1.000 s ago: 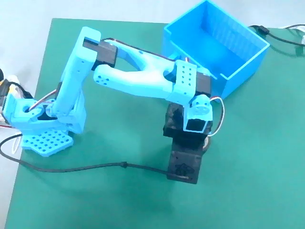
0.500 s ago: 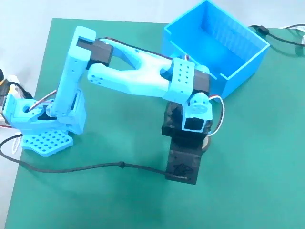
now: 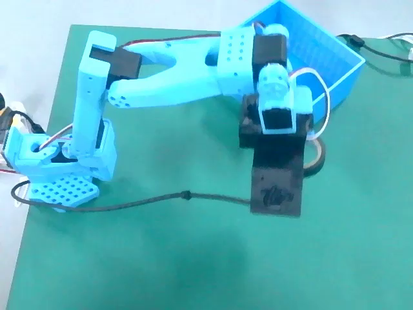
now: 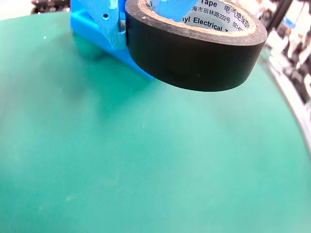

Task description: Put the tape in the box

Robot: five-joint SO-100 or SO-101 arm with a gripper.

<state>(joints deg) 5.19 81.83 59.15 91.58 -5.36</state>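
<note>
The tape [image 4: 194, 56], a black roll with a printed whitish core, fills the top of the wrist view and hangs above the green mat. My gripper [image 4: 141, 19] is shut on its wall, one light-blue finger [image 4: 109, 24] outside the roll and the other inside the core. In the fixed view only an arc of the tape [image 3: 317, 158] peeks out to the right of the black wrist camera block [image 3: 277, 181], which hides the fingers. The box [image 3: 322, 58], a bright blue bin, stands at the top right, just beyond the wrist. A bright blue wall [image 4: 82, 29] shows behind the finger.
The arm's base [image 3: 58, 174] sits at the mat's left edge. A black cable [image 3: 161, 199] runs across the green mat [image 3: 161, 258] from the base to the camera block. More cables [image 3: 381, 48] lie right of the box.
The arm has risen and swung up and right toward the box. The tape has come off the mat with the gripper.
</note>
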